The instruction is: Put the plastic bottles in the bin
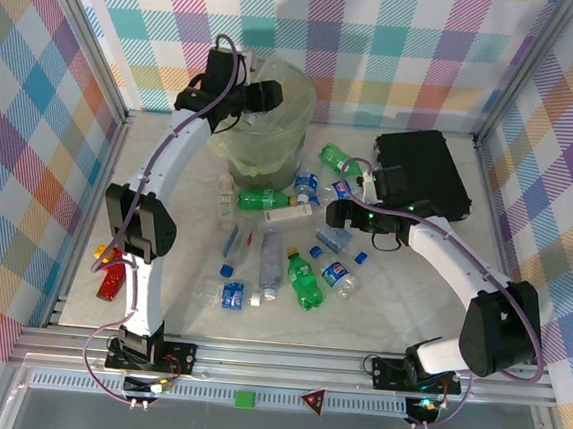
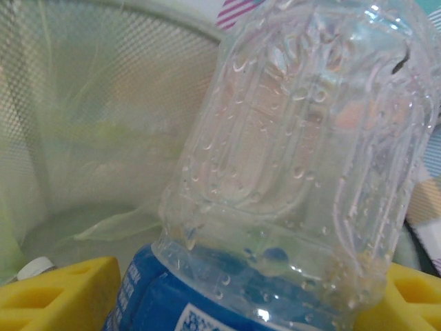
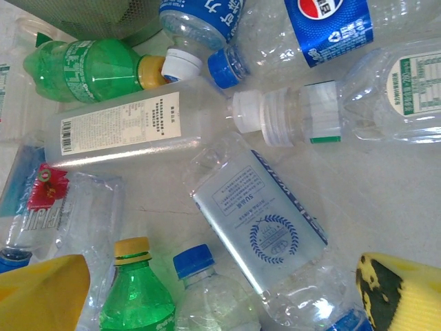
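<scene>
One ribbed, clear bottle (image 2: 296,158) with a blue label sits clamped between my left gripper's (image 2: 231,303) yellow pads (image 2: 55,293), jaws still mostly open, right over the bin's (image 2: 103,103) fine wire mesh and filmy green liner. My right gripper (image 3: 220,296) hangs spread wide and empty just above the crumpled bottles (image 3: 262,227) on the table (image 3: 386,193).

High behind the arm bases, looking down over the whole bench (image 1: 398,315). On the left wrist, pressed close, facing into the bin (image 2: 103,89) at the back. On the right wrist, close above the plastic bottles (image 3: 258,221) mid-bench, both patches shared with overhead.
</scene>
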